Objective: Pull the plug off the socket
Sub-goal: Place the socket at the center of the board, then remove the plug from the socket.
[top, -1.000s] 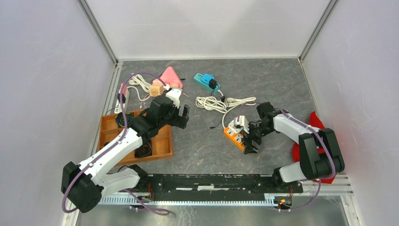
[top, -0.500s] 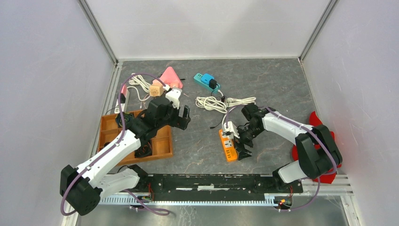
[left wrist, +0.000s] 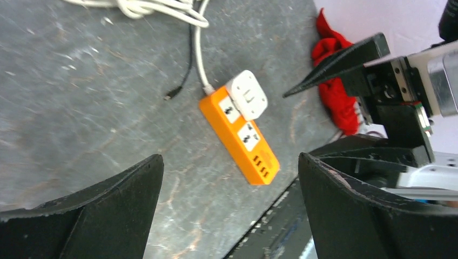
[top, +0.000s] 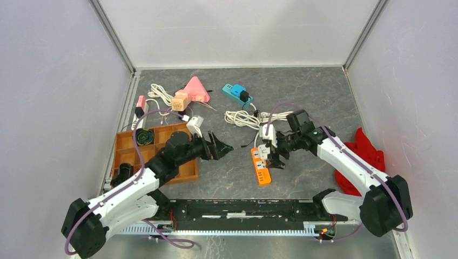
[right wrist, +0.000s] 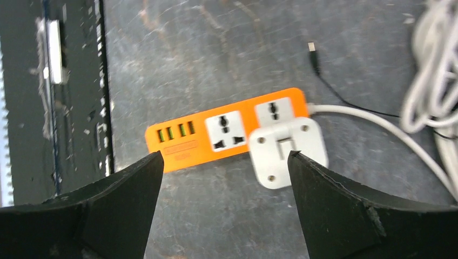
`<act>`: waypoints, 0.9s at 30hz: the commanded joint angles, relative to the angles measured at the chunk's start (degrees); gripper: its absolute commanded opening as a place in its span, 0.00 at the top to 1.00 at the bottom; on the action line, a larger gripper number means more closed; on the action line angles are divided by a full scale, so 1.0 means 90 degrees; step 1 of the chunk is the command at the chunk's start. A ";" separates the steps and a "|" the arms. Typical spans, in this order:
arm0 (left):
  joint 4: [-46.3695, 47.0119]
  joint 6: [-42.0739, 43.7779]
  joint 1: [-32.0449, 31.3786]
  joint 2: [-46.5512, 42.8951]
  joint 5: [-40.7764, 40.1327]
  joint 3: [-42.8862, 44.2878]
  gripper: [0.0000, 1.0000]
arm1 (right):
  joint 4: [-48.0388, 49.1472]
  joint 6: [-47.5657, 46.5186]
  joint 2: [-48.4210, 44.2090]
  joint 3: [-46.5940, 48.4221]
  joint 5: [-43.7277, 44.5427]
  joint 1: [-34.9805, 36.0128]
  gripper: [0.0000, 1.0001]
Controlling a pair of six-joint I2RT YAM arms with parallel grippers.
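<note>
Orange socket strip (right wrist: 183,141) with the white plug (right wrist: 288,151) at its cable end, right gripper (right wrist: 225,156) hovers spread wide above, left gripper (left wrist: 230,159) spread too; next up, pinch plug and pull

The power strip (top: 262,171) lies flat near the middle of the worktop (top: 313,91), toward the near edge, with the left gripper (top: 222,147) to its left and the right gripper (top: 273,157) over its far end. The adapter plug (right wrist: 288,151) sits at that far end, by the last socket, where the strip's cord leaves; whether its pins are seated cannot be told. Behind the strip lies a coiled cable (top: 241,118), and behind that a second strip (top: 232,89) with a plug (top: 246,97) in it. A compartment tray (top: 190,171) lies to the left, a roll (top: 143,136) in its far-left compartment. A wedge (top: 195,89) and a cube (top: 180,101) sit side by side behind the tray. A cloth (top: 372,156) lies at the right edge.
</note>
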 commanded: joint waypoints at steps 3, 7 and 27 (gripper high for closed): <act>0.1272 -0.1228 -0.1172 0.0056 -0.0955 -0.0157 0.00 | 0.1390 0.1847 0.0118 0.0690 -0.0666 -0.0974 0.08; 0.1272 -0.1332 -0.2100 0.0424 -0.2111 -0.0142 0.00 | 0.2143 0.2950 0.0301 0.0372 -0.2062 -0.2233 0.08; -0.2613 -0.3180 -0.4564 0.5264 -0.6479 0.3853 0.00 | 0.3337 0.4283 0.0535 -0.0733 -0.2762 -0.3503 0.08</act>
